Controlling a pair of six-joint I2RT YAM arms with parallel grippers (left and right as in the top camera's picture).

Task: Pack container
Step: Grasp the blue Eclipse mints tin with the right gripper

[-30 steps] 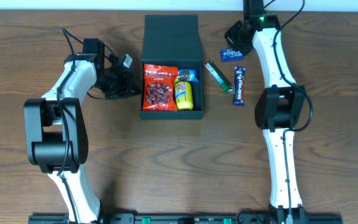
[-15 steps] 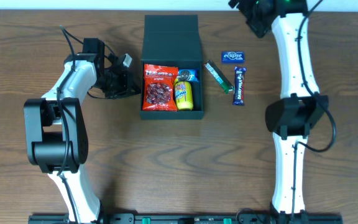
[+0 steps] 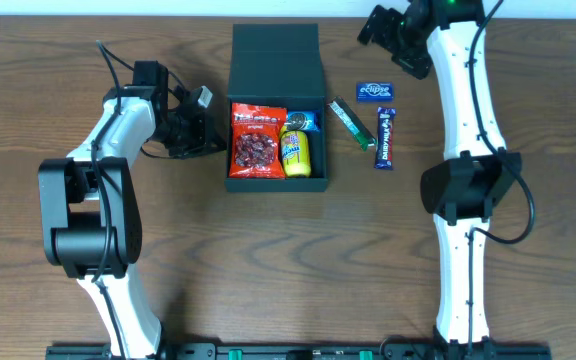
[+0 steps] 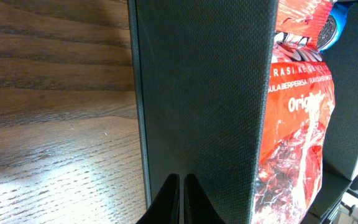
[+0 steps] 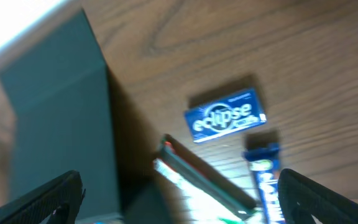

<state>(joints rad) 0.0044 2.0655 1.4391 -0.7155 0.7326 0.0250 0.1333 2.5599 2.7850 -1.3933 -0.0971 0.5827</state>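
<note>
container: dark teal-black square box, lying top centre of the wooden table, between the two arms
lid: hinged flap, folded open on the far side of the box
left gripper: low at the box's left outer wall; fingertips pressed together with nothing between them, right up against the textured wall
right gripper: near the table's far edge, just right of the open lid and apart from the box; fingers spread wide and holding nothing
right wrist view: blurred; the lid is on the left, loose packets below the fingers
in the box, left: red snack bag filling the left half, against the left wall
in the box, right: yellow packet beside the red bag
in the box, far right corner: small blue round-topped item, partly hidden by the yellow packet
on the table, right of the box: blue eclipse pack, thin green pack lying at an angle, dark blue bar
nearest the box: the green pack, just beside the right wall
count: one container, three items inside, three packets outside
</note>
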